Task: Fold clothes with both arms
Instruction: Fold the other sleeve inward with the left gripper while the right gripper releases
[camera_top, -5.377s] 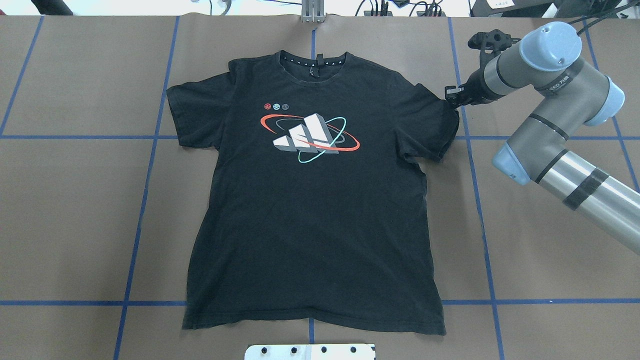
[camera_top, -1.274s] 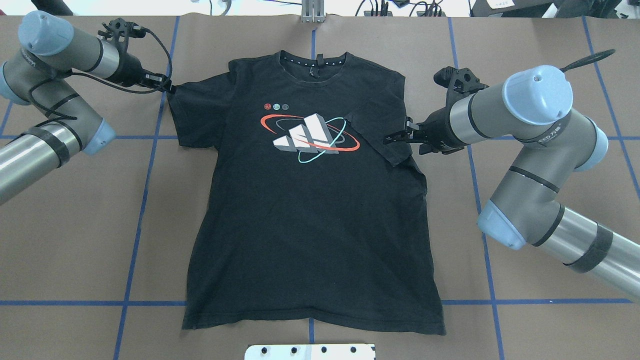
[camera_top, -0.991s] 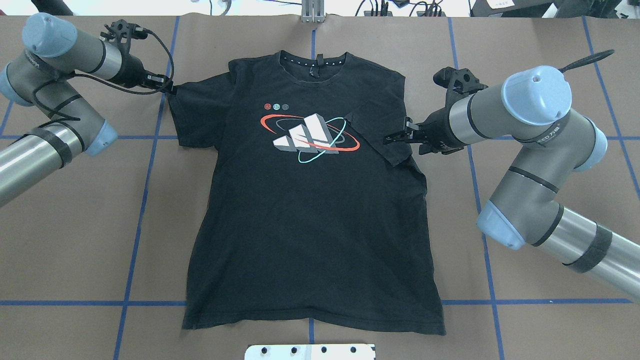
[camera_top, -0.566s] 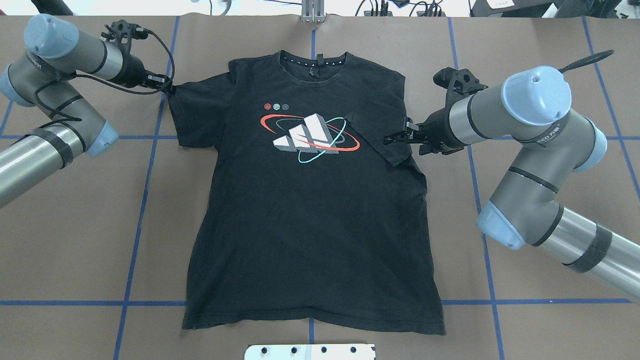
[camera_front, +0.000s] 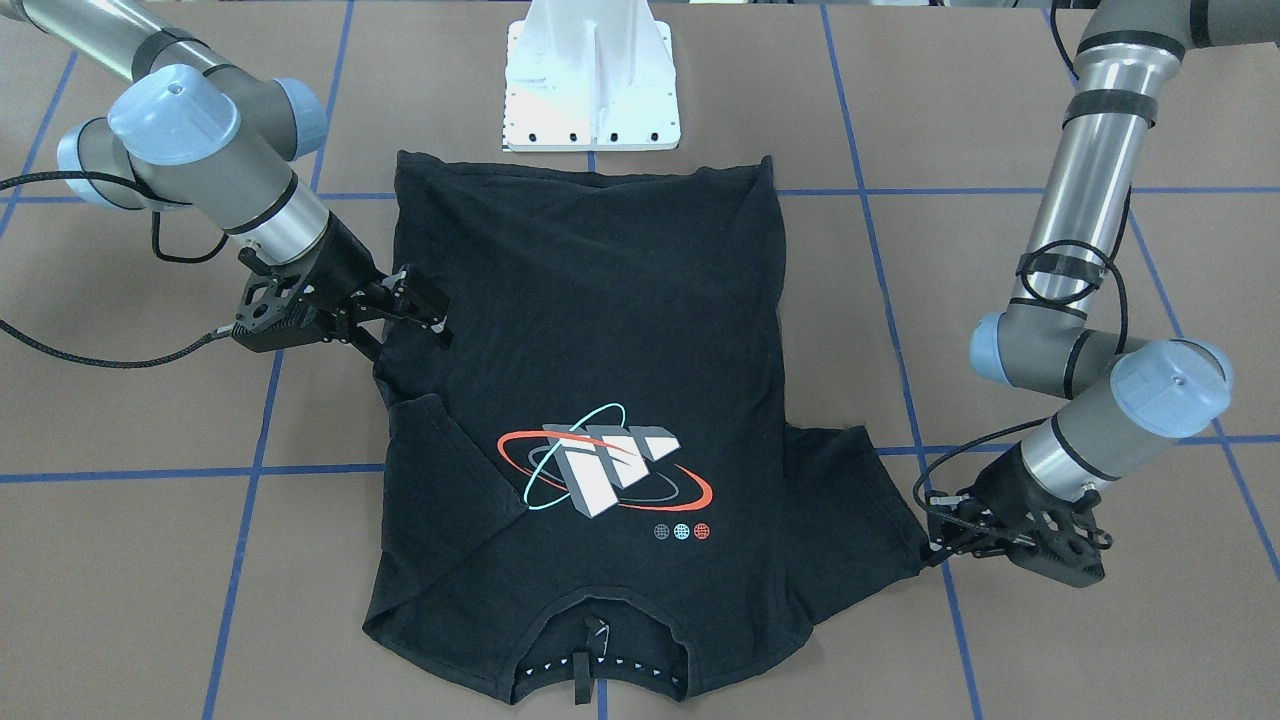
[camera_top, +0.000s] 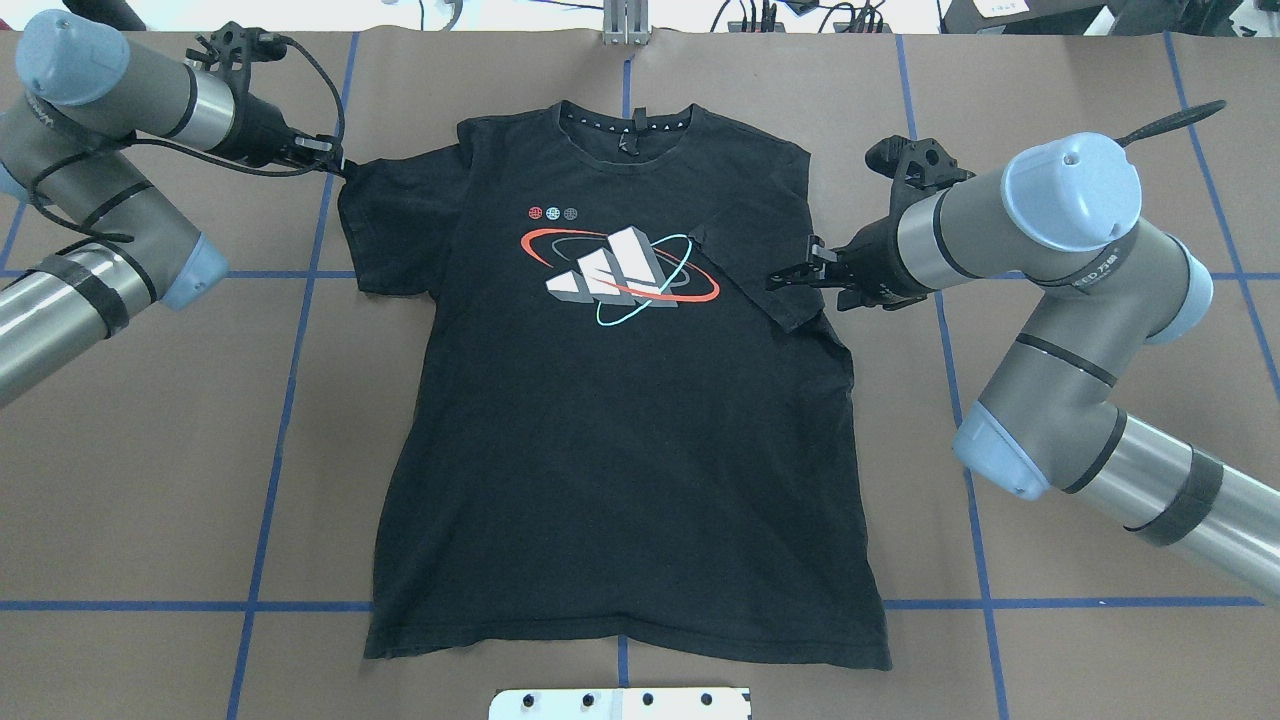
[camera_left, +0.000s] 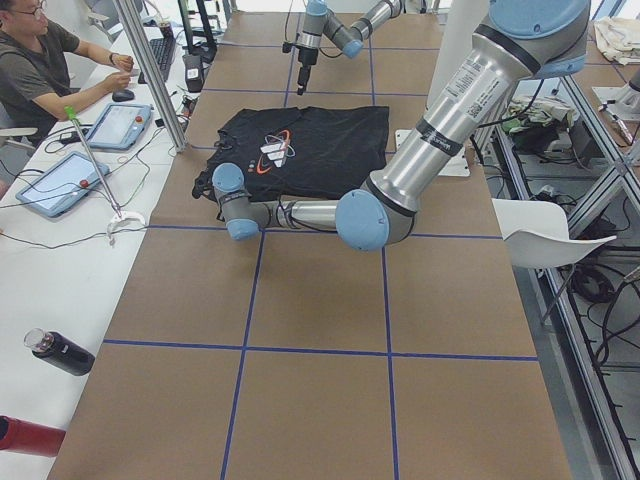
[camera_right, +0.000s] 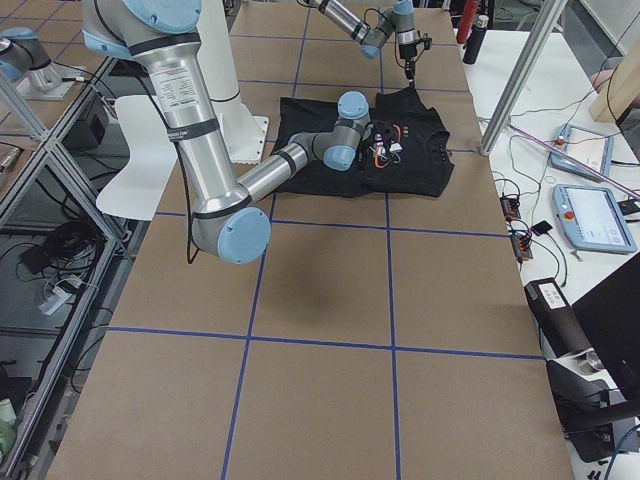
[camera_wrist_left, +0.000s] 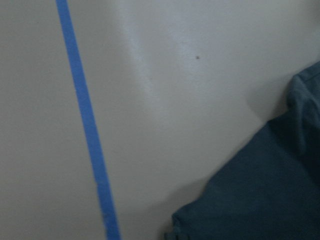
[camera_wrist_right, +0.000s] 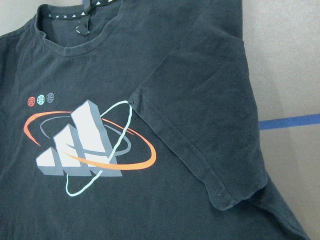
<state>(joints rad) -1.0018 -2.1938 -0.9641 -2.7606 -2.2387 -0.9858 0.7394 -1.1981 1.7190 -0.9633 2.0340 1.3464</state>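
Our black T-shirt (camera_top: 620, 450) lies flat, graphic up, mid-table (camera_top: 150, 450), collar toward the edge opposite the robot's base, one folded sleeve (camera_top: 760, 262) on the chest. Our right gripper (camera_top: 790, 272) hangs spread at that fold. Our left gripper (camera_top: 338, 165) pinches the other sleeve's corner.

Matt black cloth T-shirt (camera_top: 620, 450) on matt brown paper tabletop (camera_top: 150, 450)

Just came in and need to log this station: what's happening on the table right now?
Two robot arms are folding a black T-shirt lying flat, graphic up, on the table. The sleeve on the robot's right is already folded in over the chest, with the right gripper open beside it. The left gripper appears pinched on the tip of the other sleeve, not yet folded.
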